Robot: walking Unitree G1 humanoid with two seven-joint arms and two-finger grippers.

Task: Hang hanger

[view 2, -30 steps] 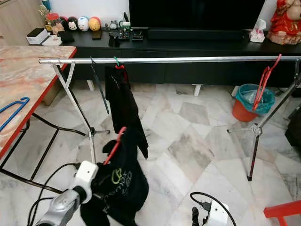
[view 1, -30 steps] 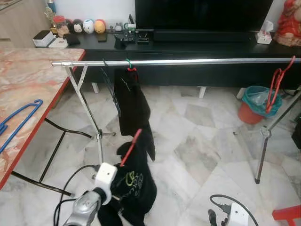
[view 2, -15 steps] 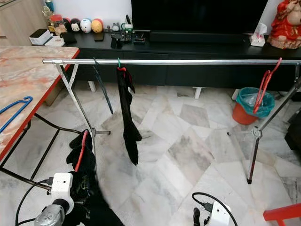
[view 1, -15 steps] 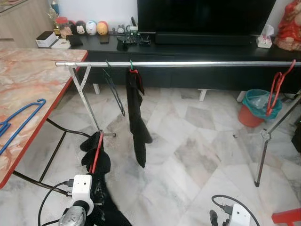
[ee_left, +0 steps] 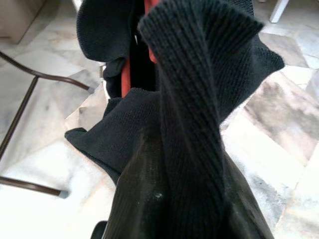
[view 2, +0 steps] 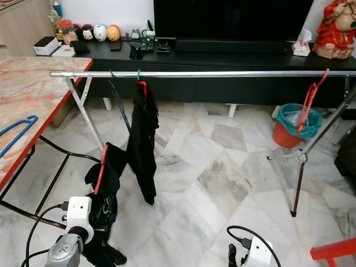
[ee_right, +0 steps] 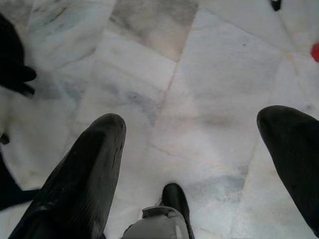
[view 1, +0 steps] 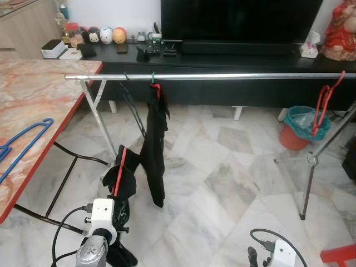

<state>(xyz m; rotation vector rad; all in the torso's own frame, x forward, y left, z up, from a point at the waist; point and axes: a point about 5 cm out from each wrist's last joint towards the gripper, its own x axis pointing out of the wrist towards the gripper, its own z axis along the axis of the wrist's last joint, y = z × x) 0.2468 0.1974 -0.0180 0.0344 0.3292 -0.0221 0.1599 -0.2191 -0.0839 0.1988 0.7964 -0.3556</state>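
The left gripper (view 1: 114,208), low at near left, grips the red hanger (view 1: 117,177) with a black garment. Right jaws hang open. Lift it high, then hook over the rail (view 1: 222,75).

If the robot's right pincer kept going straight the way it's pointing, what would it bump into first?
Most likely the marble floor. The right pincer points down at bare tiles with its fingers spread and nothing between them, though the depth is hard to judge.
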